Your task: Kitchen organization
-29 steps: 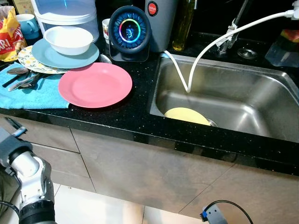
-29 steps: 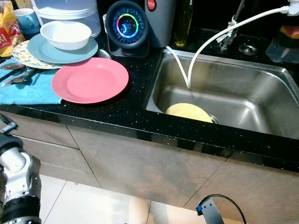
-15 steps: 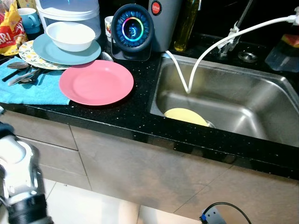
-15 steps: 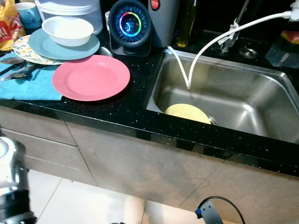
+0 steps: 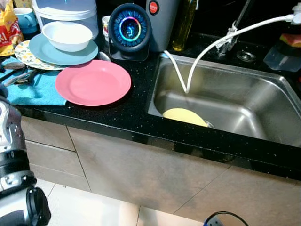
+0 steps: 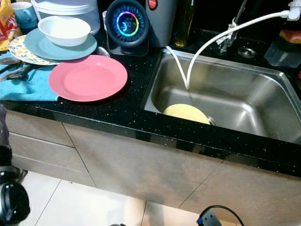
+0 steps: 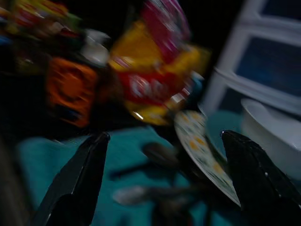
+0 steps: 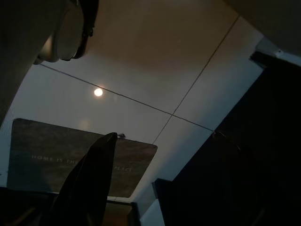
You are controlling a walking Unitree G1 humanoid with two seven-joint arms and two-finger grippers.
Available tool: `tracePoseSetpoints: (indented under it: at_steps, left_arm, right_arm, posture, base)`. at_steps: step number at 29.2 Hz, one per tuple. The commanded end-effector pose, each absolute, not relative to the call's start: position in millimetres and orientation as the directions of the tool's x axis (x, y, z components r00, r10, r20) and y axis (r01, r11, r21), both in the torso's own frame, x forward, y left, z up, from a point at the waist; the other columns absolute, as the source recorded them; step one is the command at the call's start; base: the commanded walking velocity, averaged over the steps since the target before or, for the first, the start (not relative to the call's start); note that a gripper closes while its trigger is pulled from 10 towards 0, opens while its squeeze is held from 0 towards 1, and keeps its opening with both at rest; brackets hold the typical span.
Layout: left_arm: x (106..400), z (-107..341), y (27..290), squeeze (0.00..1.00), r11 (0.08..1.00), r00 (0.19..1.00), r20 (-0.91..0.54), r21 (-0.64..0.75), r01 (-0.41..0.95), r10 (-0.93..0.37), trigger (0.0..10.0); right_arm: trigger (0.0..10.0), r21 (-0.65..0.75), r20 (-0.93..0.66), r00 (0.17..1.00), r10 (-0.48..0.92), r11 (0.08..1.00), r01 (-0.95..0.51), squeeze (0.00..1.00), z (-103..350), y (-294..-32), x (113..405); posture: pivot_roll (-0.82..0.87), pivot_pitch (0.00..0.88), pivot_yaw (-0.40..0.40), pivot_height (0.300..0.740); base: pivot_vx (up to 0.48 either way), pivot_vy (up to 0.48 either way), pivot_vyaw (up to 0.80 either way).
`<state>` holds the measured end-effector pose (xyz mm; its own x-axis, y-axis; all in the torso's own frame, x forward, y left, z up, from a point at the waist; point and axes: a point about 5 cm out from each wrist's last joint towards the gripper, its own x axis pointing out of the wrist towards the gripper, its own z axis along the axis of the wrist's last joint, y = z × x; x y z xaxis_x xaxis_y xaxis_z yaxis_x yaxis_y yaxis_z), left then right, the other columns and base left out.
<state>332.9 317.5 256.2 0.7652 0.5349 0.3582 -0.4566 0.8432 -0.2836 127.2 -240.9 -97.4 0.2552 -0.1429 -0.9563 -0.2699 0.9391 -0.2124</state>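
With the left pincer [image 7: 162,181] wide and empty to the left of the cutlery [image 7: 155,193] on the towel [image 5: 35,89], move across to the pink plate, clear of the patterned plate [image 7: 202,150].

You see a glossy black stone countertop [image 5: 127,117] flecked with pale speckles, holding a brushed stainless-steel sink basin [image 5: 244,101] with a dull sheen. The round pink plate [image 5: 93,82] looks like smooth matt plastic, while the white bowl [image 5: 67,35] on the grey-blue plate [image 5: 49,52] shines like glazed ceramic. The turquoise cloth [image 5: 35,89] looks soft and napped, and the beige cabinet fronts [image 5: 141,172] below are flat and matt.
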Motion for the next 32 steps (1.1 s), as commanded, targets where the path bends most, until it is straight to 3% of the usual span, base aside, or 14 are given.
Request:
tracePoseSetpoints:
  at_steps: [1,7,10,12,19,32]
  left_arm:
    - [338.9,245.8,307.3,0.0,0.863,0.806,0.323,-0.282,-0.418,0.496,10.0]
    - [346.0,235.7,286.0,0.0,0.902,0.856,0.306,-0.252,-0.35,0.417,10.0]
    - [353.0,228.5,265.7,0.0,0.936,0.893,0.301,-0.219,-0.276,0.334,10.0]
    - [360.1,224.3,237.7,0.0,0.967,0.925,0.304,-0.176,-0.182,0.229,10.0]
    - [367.7,236.0,199.4,0.0,0.992,0.931,0.351,-0.106,-0.064,0.097,10.0]
    - [367.5,242.6,182.5,0.0,0.994,0.924,0.378,-0.104,-0.017,0.055,10.0]
  right_arm:
    - [10.0,-0.215,-0.959,0.238,-0.153,0.94,-0.265,0.0,-99.1,-242.4,120.6]
    - [10.0,-0.215,-0.959,0.24,-0.153,0.942,-0.258,0.0,-99.4,-241.0,120.6]
    - [10.0,-0.215,-0.958,0.243,-0.153,0.943,-0.255,0.0,-99.8,-239.4,121.0]
    - [10.0,-0.215,-0.956,0.249,-0.153,0.946,-0.243,0.0,-100.0,-237.3,122.2]
    - [10.0,-0.211,-0.955,0.254,-0.151,0.95,-0.231,0.0,-100.5,-234.8,122.7]
    - [10.0,-0.208,-0.959,0.236,-0.154,0.952,-0.224,0.0,-102.8,-235.4,114.5]
  posture:
    - [0.13,0.087,-0.054,0.74]
    - [0.14,0.08,-0.046,0.74]
    - [0.14,0.072,-0.041,0.74]
    - [0.14,0.059,-0.032,0.74]
    - [0.13,0.055,-0.026,0.74]
    - [0.12,0.058,-0.024,0.74]
  base:
    - [0.0,0.0,0.0]
    - [0.0,0.0,0.0]
    - [0.0,0.0,0.0]
    - [0.0,0.0,0.0]
    - [0.0,0.0,0.0]
    - [0.0,0.0,0.0]
